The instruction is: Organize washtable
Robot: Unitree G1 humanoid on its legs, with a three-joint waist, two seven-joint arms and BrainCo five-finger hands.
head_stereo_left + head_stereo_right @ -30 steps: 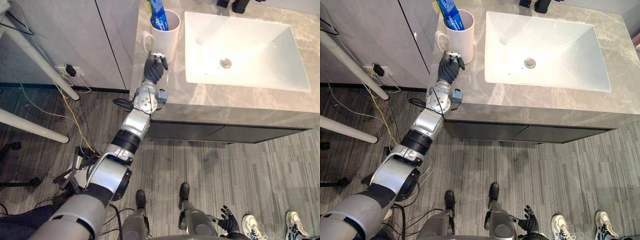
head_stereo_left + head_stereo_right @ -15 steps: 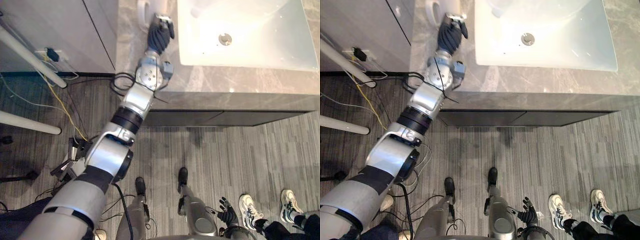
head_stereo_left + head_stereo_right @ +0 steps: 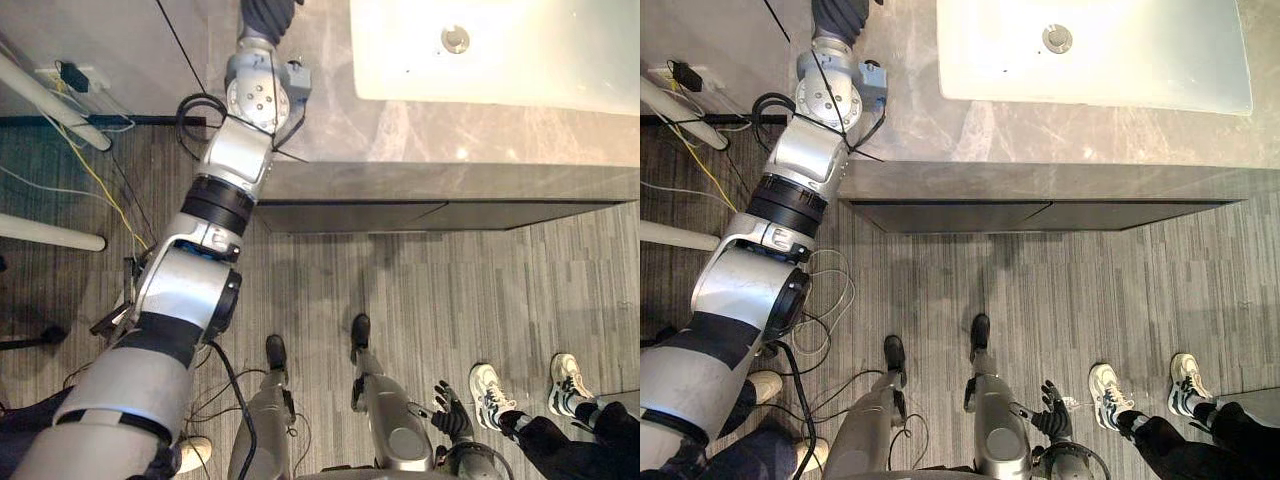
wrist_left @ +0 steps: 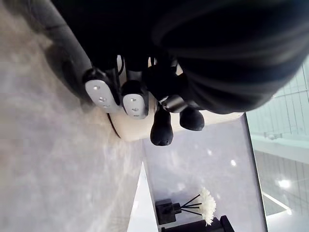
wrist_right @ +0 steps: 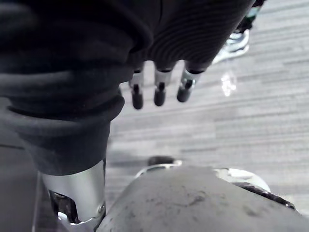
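Against the left hand's [image 4: 145, 92] curled fingers [image 4: 135, 99] sits the white mug [image 4: 137, 128], on the grey counter [image 4: 58, 159] beside the sink [image 3: 520, 50]; well apart, the right hand [image 5: 160, 92] hangs slack, its straight fingers [image 5: 137, 96] over the floor [image 5: 241, 125] near a person's shoe [image 5: 236, 41]

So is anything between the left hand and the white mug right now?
Nothing visible does. In the left wrist view the left hand is right up against the white mug on the grey counter, with no object between them.
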